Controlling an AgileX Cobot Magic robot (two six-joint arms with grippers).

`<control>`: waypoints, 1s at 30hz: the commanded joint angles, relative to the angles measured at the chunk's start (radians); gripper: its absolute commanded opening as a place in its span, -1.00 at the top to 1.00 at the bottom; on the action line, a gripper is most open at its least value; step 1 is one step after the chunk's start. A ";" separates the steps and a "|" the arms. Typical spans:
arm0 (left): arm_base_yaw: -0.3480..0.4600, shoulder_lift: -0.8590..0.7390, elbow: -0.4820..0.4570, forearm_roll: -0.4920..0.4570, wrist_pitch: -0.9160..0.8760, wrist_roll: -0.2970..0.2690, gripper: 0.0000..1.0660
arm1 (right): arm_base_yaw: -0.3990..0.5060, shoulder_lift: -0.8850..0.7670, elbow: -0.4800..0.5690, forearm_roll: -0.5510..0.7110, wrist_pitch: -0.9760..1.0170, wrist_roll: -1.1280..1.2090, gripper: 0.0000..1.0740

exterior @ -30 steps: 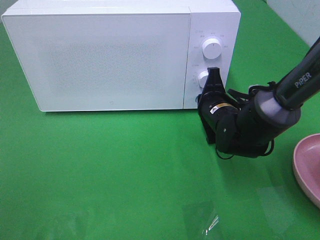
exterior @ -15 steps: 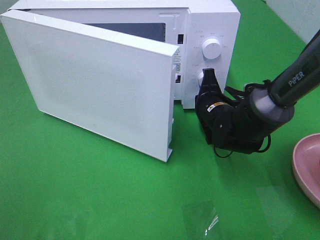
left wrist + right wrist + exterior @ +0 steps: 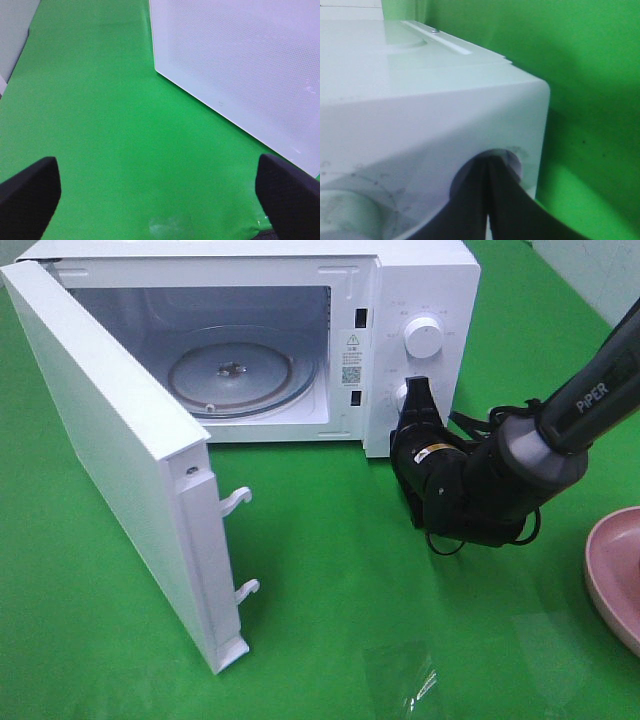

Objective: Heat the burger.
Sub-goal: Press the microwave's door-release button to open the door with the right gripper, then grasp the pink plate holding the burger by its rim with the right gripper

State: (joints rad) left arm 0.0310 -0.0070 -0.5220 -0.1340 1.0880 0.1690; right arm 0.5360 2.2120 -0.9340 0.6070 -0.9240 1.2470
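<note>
Now the door [image 3: 120, 470] stands newly open: you can load the burger, seemingly out of view. Right fingers [image 3: 416, 398] pinched; left fingers [image 3: 30, 195] spread.

Robot lab bench — green cloth [image 3: 330, 580], white microwave [image 3: 440, 290], PiPER-marked arm [image 3: 590, 400].

Right pincer [image 3: 417, 390] pinched closed, tips together; left pincer [image 3: 159, 197] spread wide.
</note>
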 commanded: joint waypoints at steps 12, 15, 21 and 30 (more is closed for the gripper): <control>-0.004 -0.016 0.003 -0.005 -0.016 0.000 -0.83 | -0.009 -0.074 0.003 -0.028 -0.230 0.014 1.00; -0.004 -0.016 0.003 -0.005 -0.016 0.000 -0.83 | 0.017 -0.095 0.045 -0.026 -0.167 0.053 1.00; -0.004 -0.016 0.003 -0.005 -0.016 0.000 -0.83 | 0.043 -0.127 0.102 -0.034 -0.082 0.067 1.00; -0.004 -0.016 0.003 -0.005 -0.016 0.000 -0.83 | 0.048 -0.199 0.176 -0.117 0.053 0.080 1.00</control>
State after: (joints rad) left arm 0.0310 -0.0070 -0.5220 -0.1340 1.0880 0.1690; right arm 0.5820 2.0450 -0.7770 0.5320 -0.9110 1.3290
